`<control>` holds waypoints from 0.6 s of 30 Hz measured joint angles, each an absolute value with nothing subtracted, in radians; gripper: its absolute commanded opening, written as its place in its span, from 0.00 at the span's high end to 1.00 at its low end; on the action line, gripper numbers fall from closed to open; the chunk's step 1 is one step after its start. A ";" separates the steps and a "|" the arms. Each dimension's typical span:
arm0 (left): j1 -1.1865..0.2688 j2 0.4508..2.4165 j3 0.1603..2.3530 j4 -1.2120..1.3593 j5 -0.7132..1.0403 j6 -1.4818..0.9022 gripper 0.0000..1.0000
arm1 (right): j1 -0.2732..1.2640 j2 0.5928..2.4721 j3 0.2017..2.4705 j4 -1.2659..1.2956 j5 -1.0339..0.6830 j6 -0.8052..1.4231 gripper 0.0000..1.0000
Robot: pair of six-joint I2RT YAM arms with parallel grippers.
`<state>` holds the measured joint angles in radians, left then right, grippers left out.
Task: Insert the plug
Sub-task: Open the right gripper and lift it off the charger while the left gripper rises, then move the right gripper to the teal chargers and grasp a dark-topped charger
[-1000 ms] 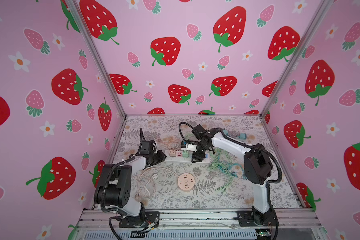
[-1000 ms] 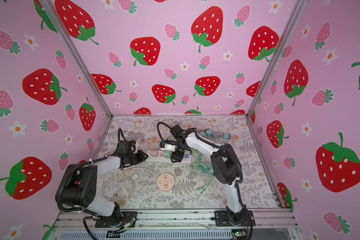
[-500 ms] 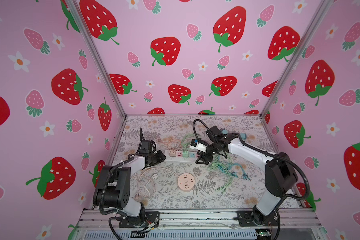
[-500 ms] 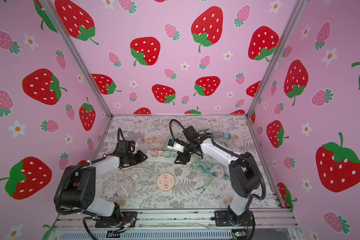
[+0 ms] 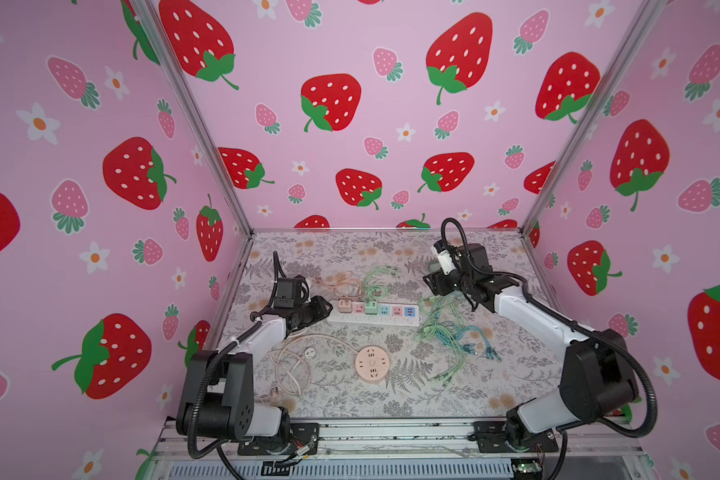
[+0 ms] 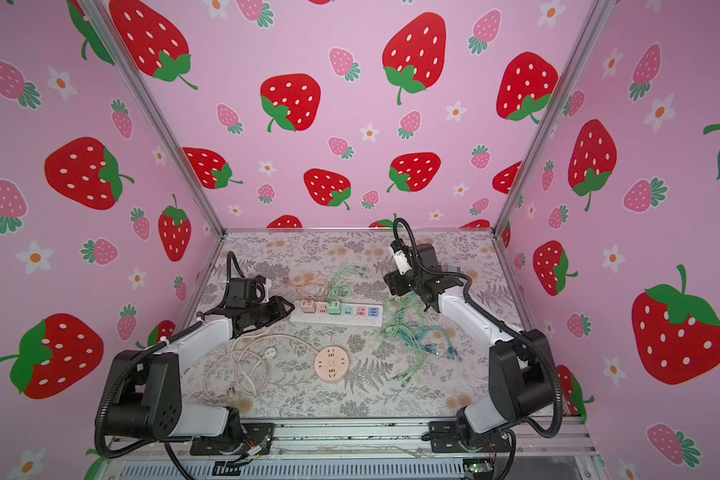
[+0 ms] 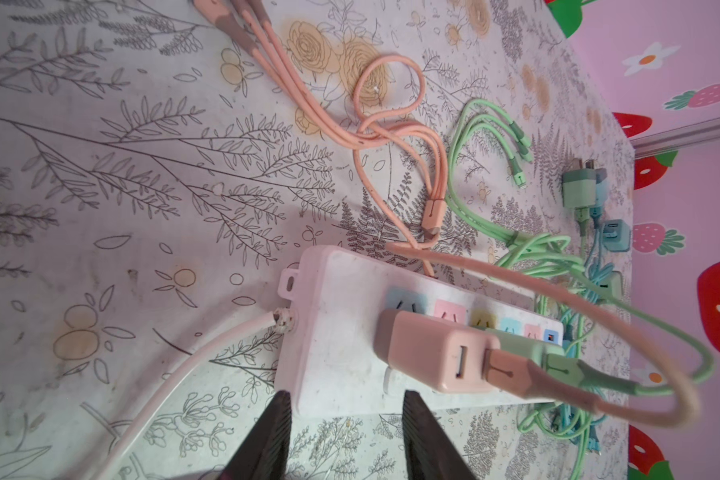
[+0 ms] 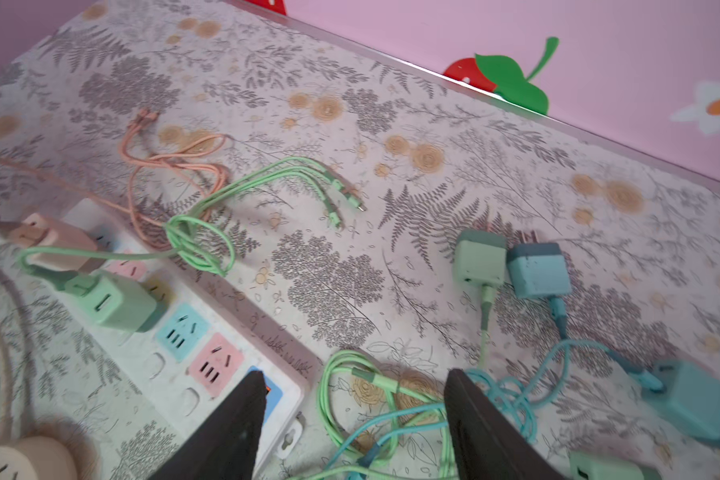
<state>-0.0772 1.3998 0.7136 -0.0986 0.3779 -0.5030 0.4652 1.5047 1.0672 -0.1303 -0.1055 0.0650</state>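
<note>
The green charger plug [image 5: 371,307] sits in the white power strip [image 5: 391,321] at mid-frame in both top views. It is right of a pink charger plug [image 5: 344,305] (one pink socket shows between them). The left gripper [image 7: 346,411] hangs at the strip's left end, fingers partly apart and clamping nothing. Right of centre, the right gripper [image 8: 354,382] gapes wide and empty over tangled green and blue cables [image 5: 454,332].

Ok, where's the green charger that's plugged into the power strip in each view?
Top view: green charger mid-table, on the power strip.
Top view: green charger, same spot.
Left wrist: green charger behind the peach charger.
Right wrist: green charger beside the blue socket.
Shared landmark: the peach charger.
</note>
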 measured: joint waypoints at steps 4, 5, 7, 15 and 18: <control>-0.077 1.348 0.714 -0.132 0.376 -0.509 0.48 | 0.415 1.483 1.009 -0.094 0.013 0.157 0.28; -0.077 1.337 0.714 -0.139 0.375 -0.511 0.48 | 0.403 1.477 0.994 -0.088 0.033 0.175 0.28; -0.077 1.311 0.714 -0.148 0.374 -0.514 0.46 | 0.370 1.461 0.956 -0.069 0.071 0.219 0.26; -0.077 1.240 0.714 -0.193 0.375 -0.521 0.41 | 0.261 1.436 0.854 -0.027 0.142 0.347 0.25; -0.076 1.209 0.714 -0.207 0.376 -0.521 0.41 | 0.230 1.436 0.835 -0.015 0.164 0.390 0.24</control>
